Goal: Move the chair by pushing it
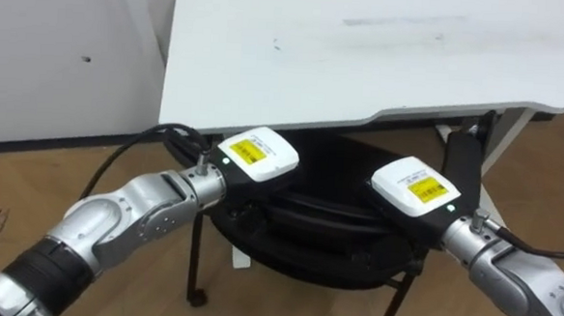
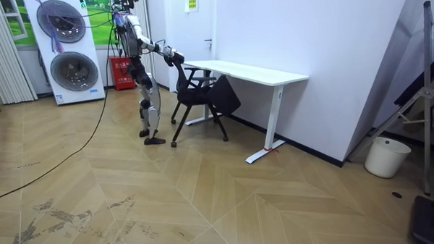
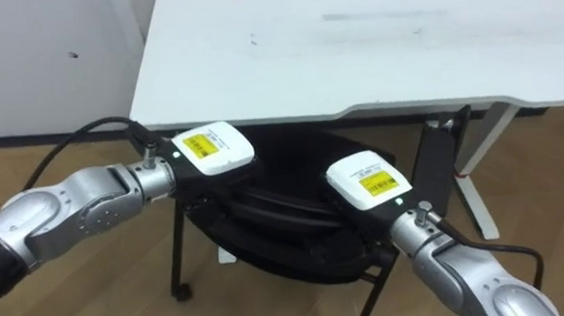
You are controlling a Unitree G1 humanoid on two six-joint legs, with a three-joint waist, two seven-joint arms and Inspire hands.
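Chair (image 1: 306,244): black, in the left eye view partly tucked under the near edge of the white counter (image 1: 365,56), with the seat and backrest below that edge.
Left hand (image 1: 258,155): at the top of the backrest, just under the counter's near edge, back of the hand up. Fingers hidden beyond it, so cannot tell whether open or closed.
Right hand (image 1: 414,187): also at the top of the backrest, further along the counter's near edge. Fingers hidden in the same way, state impossible to tell.
Floor (image 1: 29,193): wood pattern, below the counter.
Stance, room view: upright at the counter's end on the room view's left, both arms stretched forward to the backrest.
Chair, room view: seat partly under the counter, legs on the floor.
Washing machines (image 2: 70,47): stacked pair, well apart from the counter, towards the room view's left.
Bin (image 2: 387,156): white, well apart from the counter, towards the room view's right.
Right eye view: same chair and counter, hands apart along the backrest.
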